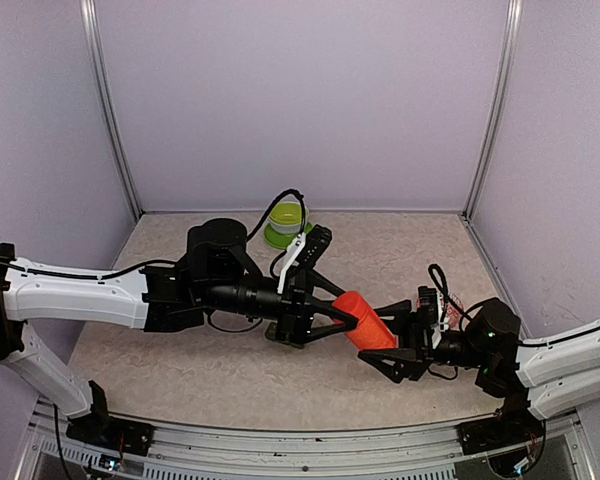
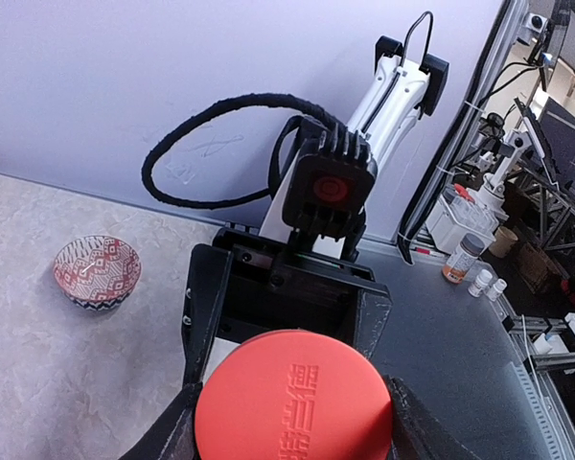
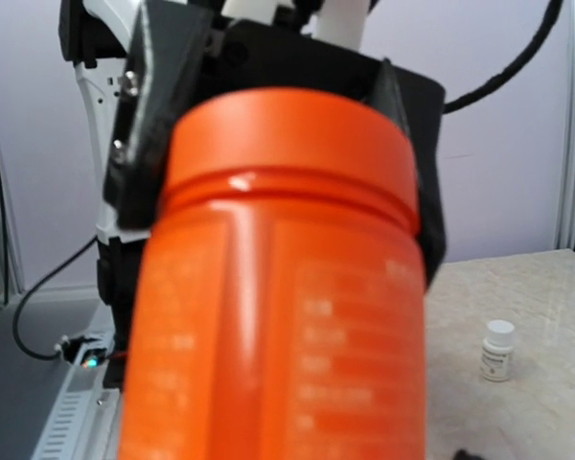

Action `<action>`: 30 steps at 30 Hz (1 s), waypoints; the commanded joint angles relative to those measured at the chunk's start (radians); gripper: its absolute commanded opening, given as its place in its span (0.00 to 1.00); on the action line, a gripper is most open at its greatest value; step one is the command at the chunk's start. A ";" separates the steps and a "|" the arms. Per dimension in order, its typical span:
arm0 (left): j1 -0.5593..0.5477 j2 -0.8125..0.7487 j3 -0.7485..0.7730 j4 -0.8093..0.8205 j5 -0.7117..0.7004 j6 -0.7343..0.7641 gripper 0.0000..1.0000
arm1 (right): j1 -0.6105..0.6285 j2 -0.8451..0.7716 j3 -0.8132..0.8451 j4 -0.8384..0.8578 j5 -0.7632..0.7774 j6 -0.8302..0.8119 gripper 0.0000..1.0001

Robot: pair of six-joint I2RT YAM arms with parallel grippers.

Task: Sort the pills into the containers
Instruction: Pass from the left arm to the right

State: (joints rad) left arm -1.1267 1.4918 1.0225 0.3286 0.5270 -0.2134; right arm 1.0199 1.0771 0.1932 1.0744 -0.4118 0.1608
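A red bottle (image 1: 365,320) hangs tilted above the table between my two grippers. My left gripper (image 1: 342,308) is shut on its cap; in the left wrist view the round red cap (image 2: 292,398) fills the gap between the two black fingers. My right gripper (image 1: 388,347) is closing on the bottle's body (image 3: 278,307), which fills the right wrist view and hides that gripper's fingers. A dark green bit (image 1: 277,337) shows under my left wrist; I cannot tell whether it is the container strip. No pills show.
A lime-green bowl on a saucer (image 1: 287,222) stands at the back centre, behind my left arm. A red-and-white patterned bowl (image 2: 97,270) sits on the table. A small white bottle (image 3: 498,350) stands on the table. Panel walls close in three sides.
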 commanded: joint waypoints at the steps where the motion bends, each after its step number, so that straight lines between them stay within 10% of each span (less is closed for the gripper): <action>1: -0.007 -0.004 -0.002 0.039 -0.018 0.001 0.24 | 0.008 -0.003 0.040 0.008 -0.018 0.003 0.70; 11: -0.007 0.002 -0.008 0.045 -0.040 -0.004 0.24 | 0.009 0.025 0.060 -0.016 -0.021 0.000 0.37; 17: -0.008 0.005 -0.016 0.061 -0.042 -0.026 0.25 | 0.012 0.034 0.055 -0.009 -0.014 -0.004 0.34; 23: -0.008 -0.009 -0.035 0.059 -0.047 -0.039 0.51 | 0.013 -0.023 0.063 -0.096 0.003 -0.033 0.31; 27: -0.007 -0.057 -0.073 0.058 0.010 0.068 0.94 | 0.013 -0.057 0.079 -0.155 -0.049 -0.007 0.29; 30: -0.007 -0.100 -0.115 0.076 0.075 0.173 0.99 | 0.013 -0.052 0.086 -0.153 -0.113 0.049 0.27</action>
State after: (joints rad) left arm -1.1282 1.4635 0.9497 0.3603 0.5152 -0.1738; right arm 1.0233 1.0412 0.2405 0.9413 -0.4427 0.1600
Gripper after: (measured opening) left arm 0.972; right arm 0.540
